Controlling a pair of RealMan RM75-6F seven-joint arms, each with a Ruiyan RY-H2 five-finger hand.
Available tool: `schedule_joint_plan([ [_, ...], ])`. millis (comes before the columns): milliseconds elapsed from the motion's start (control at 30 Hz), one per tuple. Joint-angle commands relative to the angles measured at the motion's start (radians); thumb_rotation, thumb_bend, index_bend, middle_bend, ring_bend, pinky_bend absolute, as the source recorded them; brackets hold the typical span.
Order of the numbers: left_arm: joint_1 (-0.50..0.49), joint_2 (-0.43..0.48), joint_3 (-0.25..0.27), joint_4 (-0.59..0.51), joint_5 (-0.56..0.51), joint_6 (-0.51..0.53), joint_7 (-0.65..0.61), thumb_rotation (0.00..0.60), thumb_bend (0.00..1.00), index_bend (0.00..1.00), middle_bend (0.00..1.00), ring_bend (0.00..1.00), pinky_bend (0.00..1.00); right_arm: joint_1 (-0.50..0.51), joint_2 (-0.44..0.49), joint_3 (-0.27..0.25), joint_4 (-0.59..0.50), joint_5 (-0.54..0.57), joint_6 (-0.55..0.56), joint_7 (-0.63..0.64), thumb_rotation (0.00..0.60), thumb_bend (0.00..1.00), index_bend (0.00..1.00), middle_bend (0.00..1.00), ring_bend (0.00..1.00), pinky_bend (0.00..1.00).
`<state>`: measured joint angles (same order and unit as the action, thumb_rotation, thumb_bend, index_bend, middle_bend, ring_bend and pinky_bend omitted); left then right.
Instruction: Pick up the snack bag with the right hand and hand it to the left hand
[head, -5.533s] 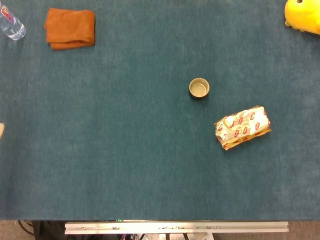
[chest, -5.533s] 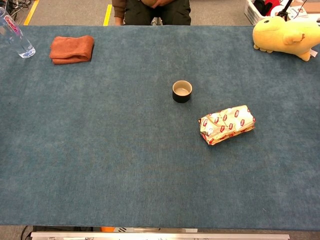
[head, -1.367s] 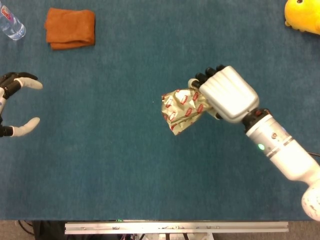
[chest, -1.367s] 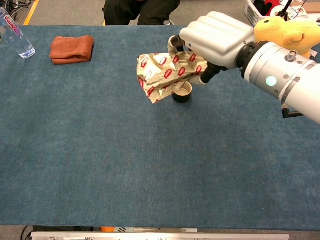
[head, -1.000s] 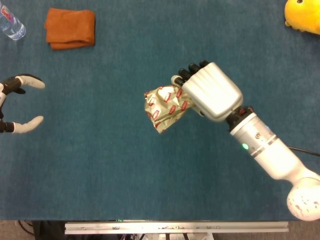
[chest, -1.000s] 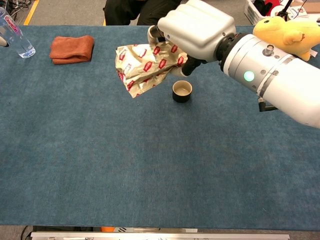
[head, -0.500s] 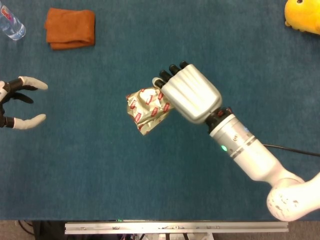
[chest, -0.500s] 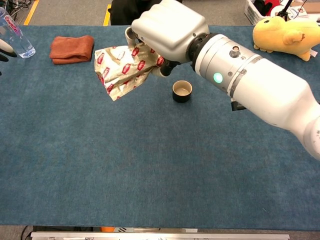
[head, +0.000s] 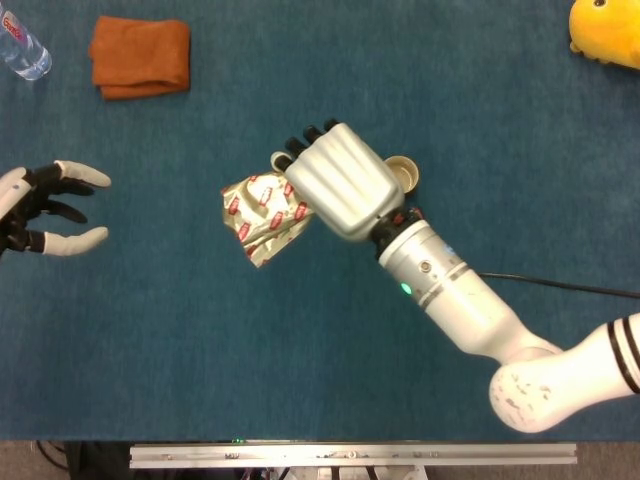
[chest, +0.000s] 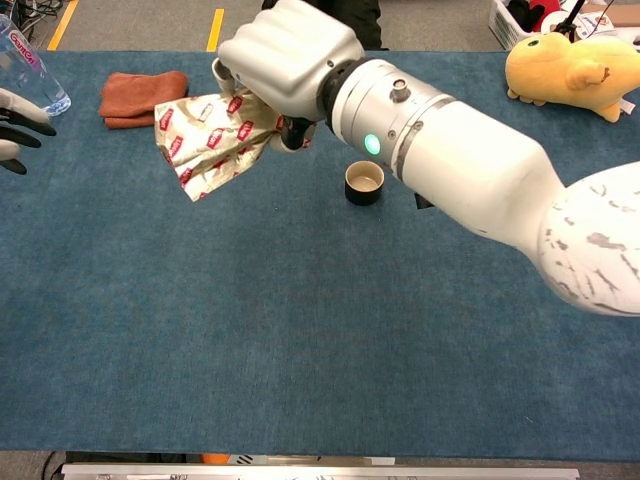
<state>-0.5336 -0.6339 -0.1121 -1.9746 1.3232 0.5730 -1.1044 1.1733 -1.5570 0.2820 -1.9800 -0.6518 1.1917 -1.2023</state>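
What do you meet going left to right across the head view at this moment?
Water bottle → left hand → orange cloth → snack bag → right hand → small cup → yellow plush toy.

Red label on water bottle (chest: 28, 62), lettering unreadable, snack bag (chest: 205, 138) print illegible

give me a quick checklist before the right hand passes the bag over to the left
1. Right hand grips the snack bag: ok.
2. Bag is lifted off the table: ok.
3. Left hand has fingers spread, holding nothing: ok.
4. Bag is within the left hand's grasp: not ok, a gap remains.
5. Path between the hands is free of objects: ok.
6. Grip firmness: cannot tell.
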Motion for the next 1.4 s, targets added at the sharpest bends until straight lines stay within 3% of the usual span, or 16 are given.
schedule_joint_plan([
  [33,-0.009,-0.002,-0.009,-0.008,-0.001,-0.023,-0.011,0.6,0.25,0.32,0.26,0.21,0.32,0.024,-0.02,0.002,0.019,0.01,0.009,-0.007,0.6,0.4,0.62,0.51,0.43,0.52],
  [433,-0.04,-0.008,-0.039,-0.052,-0.049,-0.116,-0.031,0.6,0.25,0.3,0.26,0.21,0.33,0.107,-0.091,0.01,0.087,0.049,0.04,-0.031,0.6,0.4,0.62,0.51,0.43,0.52],
  [867,-0.107,-0.032,-0.05,-0.054,-0.303,-0.177,0.108,0.6,0.25,0.3,0.26,0.22,0.34,0.188,-0.147,0.02,0.157,0.098,0.062,-0.083,0.6,0.4,0.62,0.51,0.43,0.52],
  [1400,-0.171,-0.042,-0.058,-0.071,-0.514,-0.251,0.229,0.6,0.25,0.27,0.25,0.22,0.35,0.248,-0.205,0.018,0.234,0.1,0.079,-0.113,0.6,0.4,0.62,0.51,0.43,0.52],
])
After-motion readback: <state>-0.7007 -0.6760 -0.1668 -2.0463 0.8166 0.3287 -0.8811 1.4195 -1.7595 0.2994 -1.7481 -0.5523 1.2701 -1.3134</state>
